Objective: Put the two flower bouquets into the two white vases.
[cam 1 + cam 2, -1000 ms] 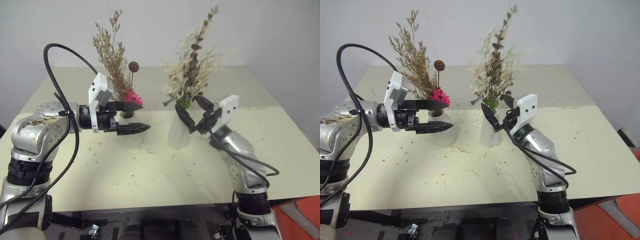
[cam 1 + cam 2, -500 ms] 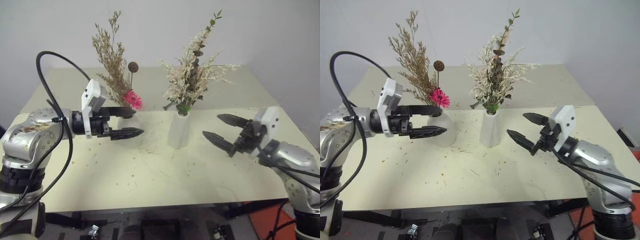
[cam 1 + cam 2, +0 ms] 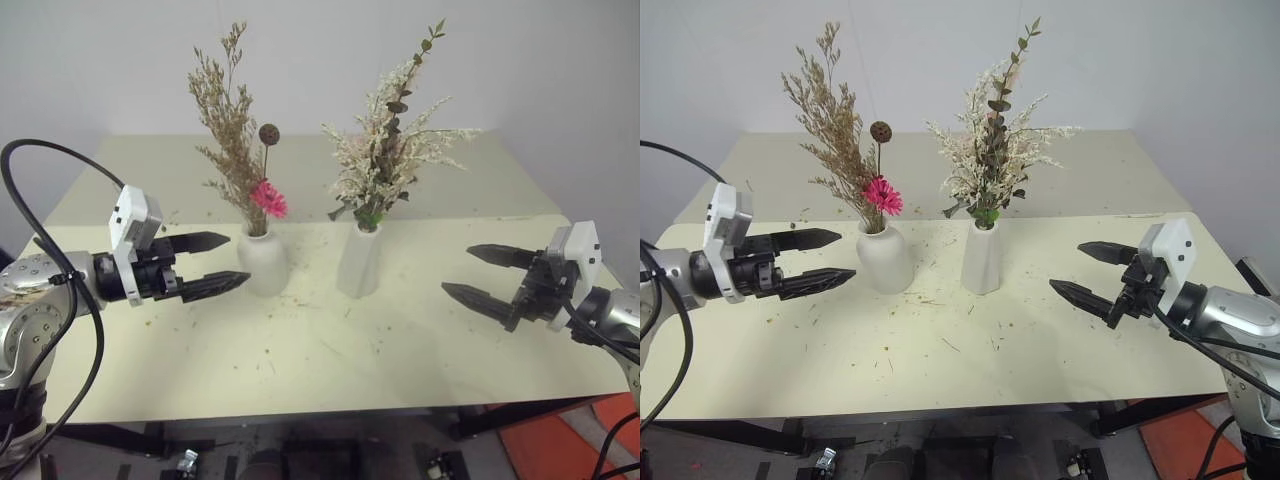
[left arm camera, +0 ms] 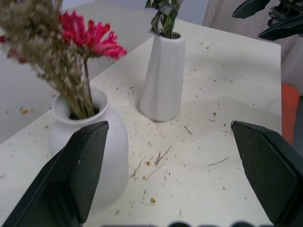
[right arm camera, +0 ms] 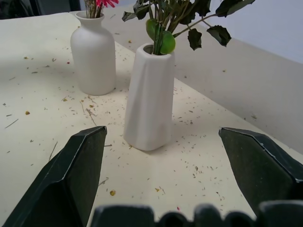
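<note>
Left tool (image 3: 212,263) released, both fingers spread wide, nothing between them, hanging level above the desk (image 3: 300,350) just beside the round vase (image 3: 263,262). Right tool (image 3: 492,275) likewise spread and empty, well apart from the tall vase (image 3: 359,262), pointing back toward it.

Tan bunch with the pink daisy (image 3: 240,140) standing in the round vase, stems down the narrow neck. Cream bunch with green leaves (image 3: 390,150) standing in the tall vase. Both vases upright, near each other at mid-desk, with dried crumbs scattered around them. By the look of things, job as good as done.

Risks from here, as a judgement:
- Left fingertip close to the round vase's belly; any swing toward the middle could nudge or tip it.
- Both bunches tall and top-heavy; the tall vase slim, with a small foot, so a light knock or a jolt to the desk could topple it.
- Sprigs spreading wide and brittle; a passing finger catching one could drag the bunch out or pull the vase over.
- Safest path probably outward and up, away from the sprigs.
</note>
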`<action>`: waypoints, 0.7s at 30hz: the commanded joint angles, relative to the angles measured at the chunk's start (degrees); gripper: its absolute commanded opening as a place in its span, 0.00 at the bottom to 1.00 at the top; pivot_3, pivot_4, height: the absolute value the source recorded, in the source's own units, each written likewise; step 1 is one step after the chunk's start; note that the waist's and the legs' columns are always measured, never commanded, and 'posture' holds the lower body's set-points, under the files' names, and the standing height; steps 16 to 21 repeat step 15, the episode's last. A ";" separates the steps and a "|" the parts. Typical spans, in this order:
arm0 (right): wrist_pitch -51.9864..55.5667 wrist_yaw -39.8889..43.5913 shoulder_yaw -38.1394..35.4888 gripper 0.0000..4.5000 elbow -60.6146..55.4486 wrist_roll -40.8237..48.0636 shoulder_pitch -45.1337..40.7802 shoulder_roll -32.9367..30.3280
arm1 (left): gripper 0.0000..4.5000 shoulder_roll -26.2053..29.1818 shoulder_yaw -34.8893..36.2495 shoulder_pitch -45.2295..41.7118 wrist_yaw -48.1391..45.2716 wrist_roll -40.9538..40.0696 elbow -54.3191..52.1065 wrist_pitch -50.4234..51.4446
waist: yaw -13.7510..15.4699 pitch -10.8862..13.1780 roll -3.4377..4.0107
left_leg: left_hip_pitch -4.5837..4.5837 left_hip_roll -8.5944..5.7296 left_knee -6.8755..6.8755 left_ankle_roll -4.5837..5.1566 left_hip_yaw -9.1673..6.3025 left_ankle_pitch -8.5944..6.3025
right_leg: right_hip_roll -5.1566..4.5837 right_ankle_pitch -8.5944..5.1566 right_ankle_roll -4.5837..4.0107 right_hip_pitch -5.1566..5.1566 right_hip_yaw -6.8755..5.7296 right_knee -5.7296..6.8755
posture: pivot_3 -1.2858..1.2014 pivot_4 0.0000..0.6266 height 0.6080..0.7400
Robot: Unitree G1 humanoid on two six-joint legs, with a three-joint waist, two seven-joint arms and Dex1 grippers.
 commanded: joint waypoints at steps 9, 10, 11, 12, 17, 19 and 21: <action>1.16 1.70 -3.53 0.99 -0.64 1.58 0.57 -2.05 | 1.00 0.62 5.94 4.88 0.37 -3.15 -4.61 -1.75 | 0.25 0.00 0.00 | 0.02 0.00 0.00 0.00 0.02 0.00 | -0.01 0.00 0.00 0.02 0.00 -0.01 | 0.52 0.24 1.00; 1.20 1.74 -3.55 0.99 -0.64 1.55 0.54 -2.05 | 1.00 0.66 6.00 4.95 0.43 -3.27 -4.67 -1.69 | 0.25 0.00 0.00 | 0.02 0.00 0.00 0.00 0.02 0.00 | -0.01 -0.01 -0.01 0.02 0.00 -0.01 | 0.52 0.24 1.00; 1.21 1.81 -3.56 0.99 -0.64 1.53 0.53 -2.07 | 1.00 0.72 6.05 5.01 0.47 -3.31 -4.71 -1.65 | 0.26 0.00 0.00 | 0.02 0.00 0.00 0.00 0.02 0.00 | -0.01 -0.01 -0.01 0.02 0.00 -0.02 | 0.52 0.24 1.00; 1.19 1.89 -3.57 0.99 -0.62 1.48 0.53 -2.09 | 1.00 0.76 6.08 5.07 0.49 -3.34 -4.75 -1.63 | 0.27 0.00 0.00 | 0.02 0.00 0.00 0.00 0.02 0.00 | -0.01 -0.01 -0.01 0.02 0.00 -0.02 | 0.52 0.24 1.00; 1.11 2.12 -3.61 0.99 -0.53 1.41 0.52 -2.18 | 1.00 0.82 6.18 5.26 0.60 -3.45 -4.90 -1.68 | 0.28 0.00 0.00 | 0.02 0.00 0.00 0.00 0.02 0.00 | -0.01 -0.01 -0.01 0.01 0.00 -0.02 | 0.52 0.24 1.00; 1.11 2.12 -3.61 0.99 -0.53 1.41 0.52 -2.18 | 1.00 0.82 6.18 5.26 0.60 -3.45 -4.90 -1.68 | 0.28 0.00 0.00 | 0.02 0.00 0.00 0.00 0.02 0.00 | -0.01 -0.01 -0.01 0.01 0.00 -0.02 | 0.52 0.24 1.00; 1.11 2.12 -3.61 0.99 -0.53 1.41 0.52 -2.18 | 1.00 0.82 6.18 5.26 0.60 -3.45 -4.90 -1.68 | 0.28 0.00 0.00 | 0.02 0.00 0.00 0.00 0.02 0.00 | -0.01 -0.01 -0.01 0.01 0.00 -0.02 | 0.52 0.24 1.00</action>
